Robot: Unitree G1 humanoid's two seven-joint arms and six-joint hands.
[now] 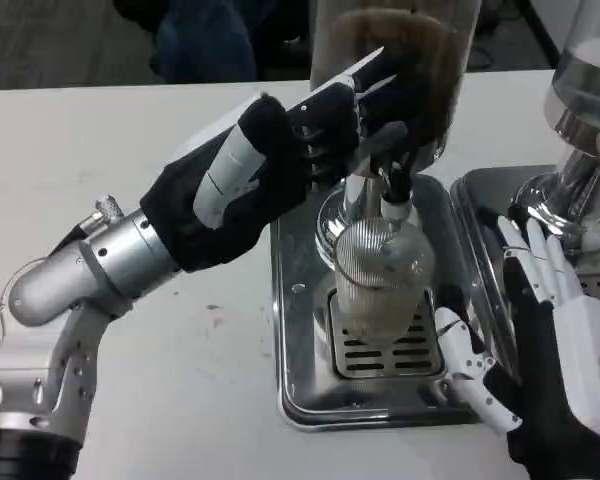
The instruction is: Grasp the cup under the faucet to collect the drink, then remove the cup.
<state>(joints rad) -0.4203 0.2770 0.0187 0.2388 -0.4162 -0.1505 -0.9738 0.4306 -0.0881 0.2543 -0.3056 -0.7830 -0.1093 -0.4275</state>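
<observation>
The clear ribbed plastic cup point(382, 275) stands on the shiny metal drip tray point(305, 390). The left hand point(310, 125), at eleven o'clock, reaches toward the black tap lever point(388, 140). The right hand point(540, 330), at three o'clock, is spread, holding nothing.

No text, label, brand, number or sign can be read anywhere in the head view.
</observation>
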